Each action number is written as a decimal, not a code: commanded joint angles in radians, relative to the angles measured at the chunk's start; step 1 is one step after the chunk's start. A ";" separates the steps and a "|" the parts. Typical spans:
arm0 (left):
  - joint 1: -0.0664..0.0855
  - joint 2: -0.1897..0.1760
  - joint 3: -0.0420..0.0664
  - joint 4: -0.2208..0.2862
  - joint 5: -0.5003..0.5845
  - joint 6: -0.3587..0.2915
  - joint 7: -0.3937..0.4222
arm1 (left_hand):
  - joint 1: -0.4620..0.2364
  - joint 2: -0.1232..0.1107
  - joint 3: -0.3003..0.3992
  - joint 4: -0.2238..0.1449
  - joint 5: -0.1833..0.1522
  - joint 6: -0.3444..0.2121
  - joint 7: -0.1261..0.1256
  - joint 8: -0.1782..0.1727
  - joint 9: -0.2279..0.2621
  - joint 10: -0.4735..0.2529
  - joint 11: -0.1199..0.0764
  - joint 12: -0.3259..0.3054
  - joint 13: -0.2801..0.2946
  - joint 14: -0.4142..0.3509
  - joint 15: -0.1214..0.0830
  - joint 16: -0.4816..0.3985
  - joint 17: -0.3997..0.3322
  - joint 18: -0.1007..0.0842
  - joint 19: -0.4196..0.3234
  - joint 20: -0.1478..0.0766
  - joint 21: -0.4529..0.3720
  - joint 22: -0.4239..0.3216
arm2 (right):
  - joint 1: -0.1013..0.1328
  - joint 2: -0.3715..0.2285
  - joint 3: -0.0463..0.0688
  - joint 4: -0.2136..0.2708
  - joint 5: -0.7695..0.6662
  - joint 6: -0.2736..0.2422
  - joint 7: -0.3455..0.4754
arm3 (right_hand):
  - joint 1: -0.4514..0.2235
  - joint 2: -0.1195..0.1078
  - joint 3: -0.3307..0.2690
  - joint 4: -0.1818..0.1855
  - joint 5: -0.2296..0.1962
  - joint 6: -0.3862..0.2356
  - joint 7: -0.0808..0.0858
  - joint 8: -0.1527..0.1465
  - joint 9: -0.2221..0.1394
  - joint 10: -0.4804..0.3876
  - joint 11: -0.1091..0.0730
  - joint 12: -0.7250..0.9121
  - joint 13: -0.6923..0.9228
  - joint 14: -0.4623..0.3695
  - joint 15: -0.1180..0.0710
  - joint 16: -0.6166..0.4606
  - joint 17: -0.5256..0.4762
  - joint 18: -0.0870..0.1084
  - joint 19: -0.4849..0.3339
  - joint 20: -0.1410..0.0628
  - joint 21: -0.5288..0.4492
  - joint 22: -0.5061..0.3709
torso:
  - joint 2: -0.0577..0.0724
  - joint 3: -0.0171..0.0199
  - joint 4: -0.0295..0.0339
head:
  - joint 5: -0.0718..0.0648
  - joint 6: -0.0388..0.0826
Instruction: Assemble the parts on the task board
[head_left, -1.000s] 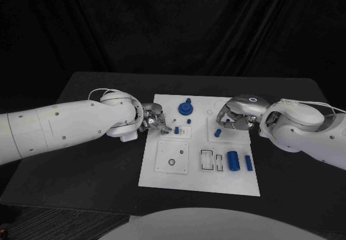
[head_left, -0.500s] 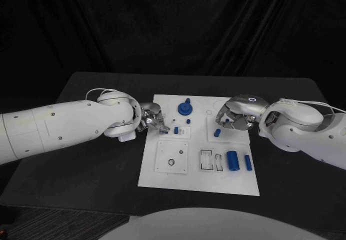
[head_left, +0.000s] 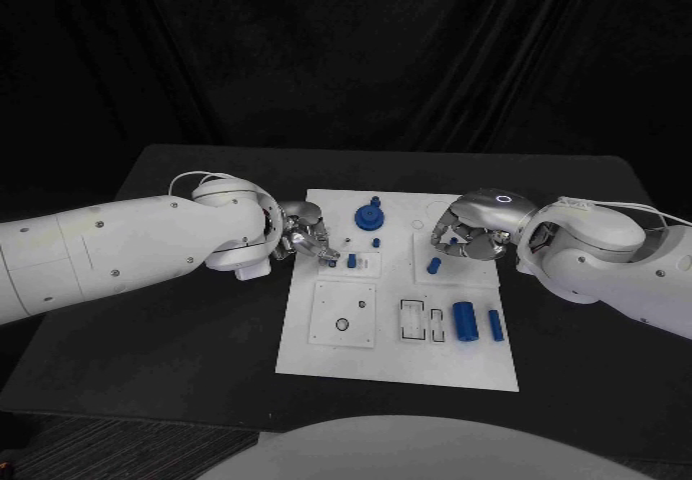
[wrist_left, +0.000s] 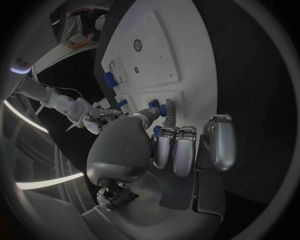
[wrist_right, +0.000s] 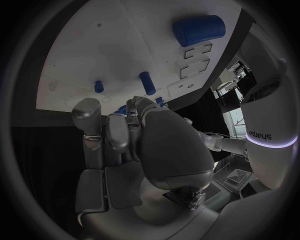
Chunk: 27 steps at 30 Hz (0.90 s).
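Head view shows the white board with both hands at its far end. The left hand pinches a small blue peg over the board; I think it is being put in, so next it needs a straight push down. The right hand is curled beside another blue peg; I cannot tell if it holds anything.
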 joint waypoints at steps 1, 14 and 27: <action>0.006 0.000 0.001 0.001 0.001 0.036 0.008 | 0.001 -0.012 0.011 -0.002 -0.008 0.000 -0.001 -0.007 -0.003 0.065 0.000 -0.007 0.231 0.104 -0.001 0.003 0.263 0.010 -0.006 0.001 -0.005 0.190 | -0.002 0.000 0.000 0.000 -0.002 0.002 -0.021 | 0.010 0.002 0.007 -0.005 0.007 0.007 0.004 -0.001 -0.001 -0.004 -0.003 -0.005 0.047 0.006 0.002 -0.006 -0.001 0.018 -0.003 -0.001 -0.007 0.095 | 0.001 -0.0006 0.0005 | 0.000 0.000; 0.031 0.010 0.001 -0.033 0.001 0.160 -0.008 | 0.018 -0.034 0.069 -0.036 -0.076 -0.004 0.003 -0.018 -0.016 0.055 0.004 -0.016 0.223 0.104 0.003 0.003 0.263 0.013 -0.017 0.005 -0.019 0.186 | -0.002 0.000 0.000 0.000 -0.002 0.002 -0.024 | 0.011 0.002 0.008 -0.006 0.007 0.007 0.004 -0.001 -0.001 -0.005 -0.003 -0.005 0.046 0.006 0.002 -0.006 -0.001 0.019 -0.004 -0.001 -0.008 0.095 | 0.001 -0.0003 0.0004 | -0.002 0.000; 0.061 0.062 0.001 -0.119 0.001 0.275 -0.001 | 0.020 -0.039 0.084 -0.043 -0.090 0.001 0.002 -0.017 -0.018 0.054 0.004 -0.018 0.223 0.104 0.003 0.003 0.263 0.014 -0.020 0.006 -0.023 0.185 | -0.002 0.002 0.000 0.001 -0.002 0.001 -0.025 | 0.011 0.003 0.009 -0.007 0.007 0.007 0.004 -0.001 -0.001 -0.005 -0.002 -0.005 0.046 0.006 0.002 -0.007 -0.002 0.018 -0.003 -0.001 -0.008 0.095 | 0.001 -0.0006 0.0000 | -0.002 0.000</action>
